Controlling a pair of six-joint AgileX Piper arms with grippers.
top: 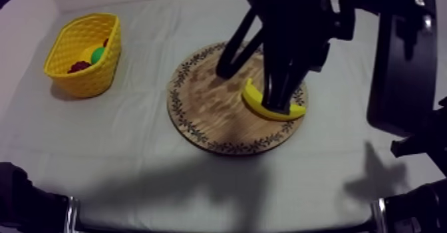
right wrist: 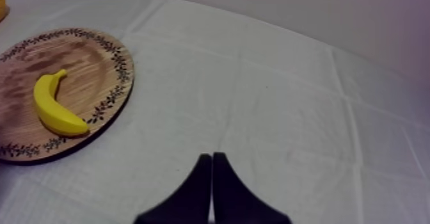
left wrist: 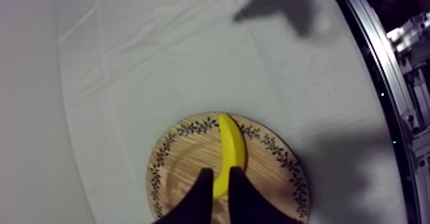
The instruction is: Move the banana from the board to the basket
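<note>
Nearest you, toward the right edge of the surface (top: pixel 153 149), your right claw (right wrist: pixel 211 169) hangs over bare cloth. Its fingers are pressed together into a narrow wedge and hold nothing. It has no part in this step, so leave it parked.

Farther in, a little right of the middle, sits the wooden board (top: pixel 206 109). The banana (left wrist: pixel 231 146) lies flat on it, on the half toward the right edge. Your left claw (left wrist: pixel 221 187) is well above one end of the fruit, with its black fingers nearly shut. The yellow shows in the gap between them, but they are not pinching the banana. The banana rests on the wood and is not yet lifted.

That puts you before the grasp, the first half of the job. If you take hold near one end rather than at the middle, expect the long free end to droop or swing. Once you hold it, raise it straight up and slowly until it clears the patterned rim.

Then carry it toward the far left corner, where the yellow basket (top: pixel 83 82) stands well apart from the board, with other toy fruit (top: pixel 98 54) already inside. Cross its rim with height to spare, and release only once the banana hangs over the opening.
</note>
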